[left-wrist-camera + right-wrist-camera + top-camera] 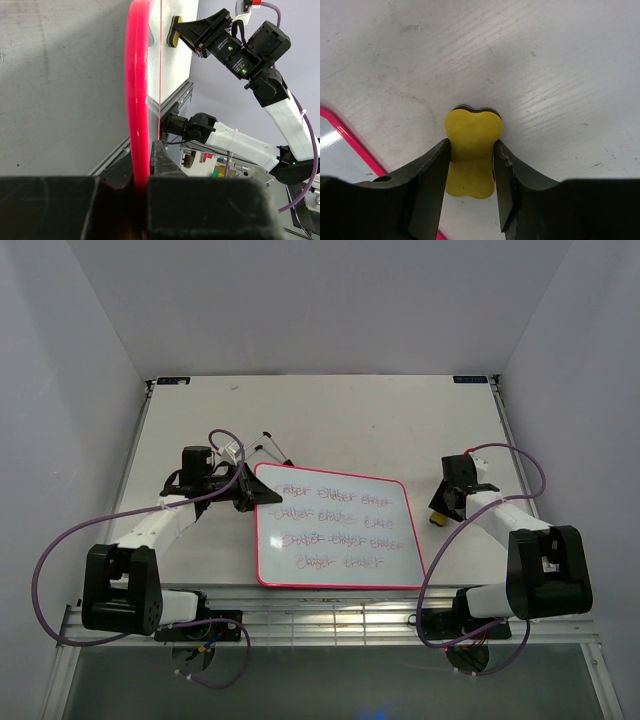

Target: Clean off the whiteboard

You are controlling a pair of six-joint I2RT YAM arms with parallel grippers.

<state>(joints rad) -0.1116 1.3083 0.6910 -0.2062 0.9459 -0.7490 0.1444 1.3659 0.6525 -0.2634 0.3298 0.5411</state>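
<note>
At the centre of the table, the whiteboard is propped at a slant, slightly skewed, its thin pink-red frame complete on all four sides. Four rows of pink handwriting cover most of its white face. The left end effector sits at the board's far-left corner. The left wrist view shows its two dark fingers pressed onto the pink frame, one on each side, so it is pinching the board's edge. To the right of the board and apart from it, the right end effector is closing around a yellow eraser. The right wrist view shows both fingers on either side of the narrow waist of the block, with a dark layer visible along its far end. The eraser is down at table level, on bare table just beside the board's right-hand frame and not over the writing. Whether it touches the table cannot be determined. Two thin black-tipped metal legs of the board's stand show beyond the far-left corner of the board, near the left end effector.
</note>
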